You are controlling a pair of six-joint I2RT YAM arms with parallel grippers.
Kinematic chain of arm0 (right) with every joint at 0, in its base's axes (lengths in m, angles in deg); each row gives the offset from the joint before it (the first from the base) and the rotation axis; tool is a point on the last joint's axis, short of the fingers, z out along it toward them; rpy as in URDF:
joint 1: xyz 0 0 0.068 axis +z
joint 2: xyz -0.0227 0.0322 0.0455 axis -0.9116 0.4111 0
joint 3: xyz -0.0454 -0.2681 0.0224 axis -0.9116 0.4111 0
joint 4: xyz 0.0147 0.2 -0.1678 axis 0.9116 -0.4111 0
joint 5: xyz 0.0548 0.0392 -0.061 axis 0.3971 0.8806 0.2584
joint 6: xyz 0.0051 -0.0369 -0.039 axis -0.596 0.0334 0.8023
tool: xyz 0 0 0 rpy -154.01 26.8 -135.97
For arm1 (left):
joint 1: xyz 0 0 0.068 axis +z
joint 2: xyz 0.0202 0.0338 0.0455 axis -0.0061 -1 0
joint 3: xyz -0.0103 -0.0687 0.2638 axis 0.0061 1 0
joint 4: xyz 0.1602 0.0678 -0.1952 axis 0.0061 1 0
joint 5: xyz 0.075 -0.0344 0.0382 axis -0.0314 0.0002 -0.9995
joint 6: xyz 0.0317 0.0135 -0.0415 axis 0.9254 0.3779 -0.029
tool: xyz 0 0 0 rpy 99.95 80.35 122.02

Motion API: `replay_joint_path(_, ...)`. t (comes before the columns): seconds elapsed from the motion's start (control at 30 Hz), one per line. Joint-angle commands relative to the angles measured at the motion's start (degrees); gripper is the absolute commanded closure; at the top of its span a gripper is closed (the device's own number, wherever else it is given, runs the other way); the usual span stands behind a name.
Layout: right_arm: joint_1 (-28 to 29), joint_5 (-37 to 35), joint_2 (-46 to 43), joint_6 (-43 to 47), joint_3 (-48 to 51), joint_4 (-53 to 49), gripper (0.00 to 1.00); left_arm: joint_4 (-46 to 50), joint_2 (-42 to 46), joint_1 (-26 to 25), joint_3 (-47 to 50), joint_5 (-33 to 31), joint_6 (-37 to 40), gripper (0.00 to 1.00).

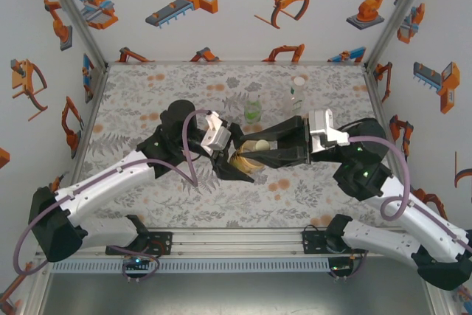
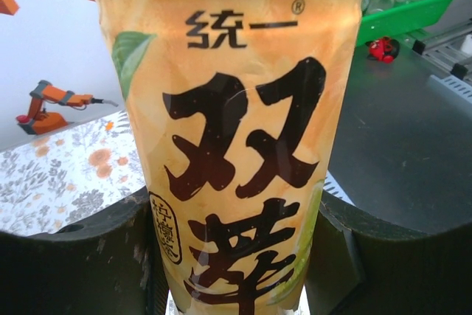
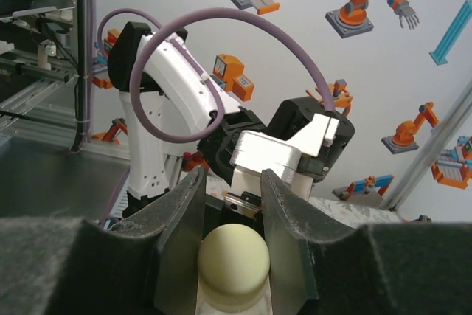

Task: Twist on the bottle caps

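The left gripper [image 2: 233,260] is pinching the amber bottle [image 2: 236,145] low on its body, with one dark finger pressed on each side of the label. The label covers the wall, so I cannot tell what is inside. From above, this bottle is over the middle of the flowered mat [image 1: 147,94], between the two arms, and it leans. Its long axis goes from the base on the left arm's side to the neck, which points toward the right arm. On the neck sits the yellowish cap [image 3: 232,260], and the right gripper [image 3: 234,245] is pressed together on it, one finger touching each side. Farther back on the mat stand the green bottle [image 1: 253,111] and, to its right, the clear bottle [image 1: 297,95], both upright and apart from each other. Their filling is too small to judge. In the left wrist view a green basket [image 2: 435,1] holds some pale objects which I cannot identify
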Motion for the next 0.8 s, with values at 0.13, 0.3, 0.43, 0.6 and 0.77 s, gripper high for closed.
replay_joint_path(0.13, 0.2, -13.1, -2.2, 3.1, 1.4, -3.9, 1.00, -4.0, 4.7, 0.1, 3.1, -19.4, 2.0, 1.00)
replay_joint_path(0.3, 0.2, -28.0, -0.2, 3.8, 0.9, -3.2, 1.00, -6.7, 5.4, 0.2, 5.1, -30.8, 3.2, 1.00)
replay_joint_path(0.43, 0.2, -40.8, 2.6, 0.6, 0.5, -1.2, 1.00, -7.5, 5.0, 0.2, 4.8, -35.3, 3.9, 1.00)
replay_joint_path(0.6, 0.2, -50.1, 5.1, -5.2, 1.4, 1.8, 1.00, -7.2, 4.0, 0.1, 4.1, -36.8, 4.1, 1.00)
replay_joint_path(0.77, 0.2, -48.5, 5.6, -6.0, 0.9, 1.5, 1.00, -6.5, 4.0, 0.1, 4.1, -37.3, 4.5, 1.00)
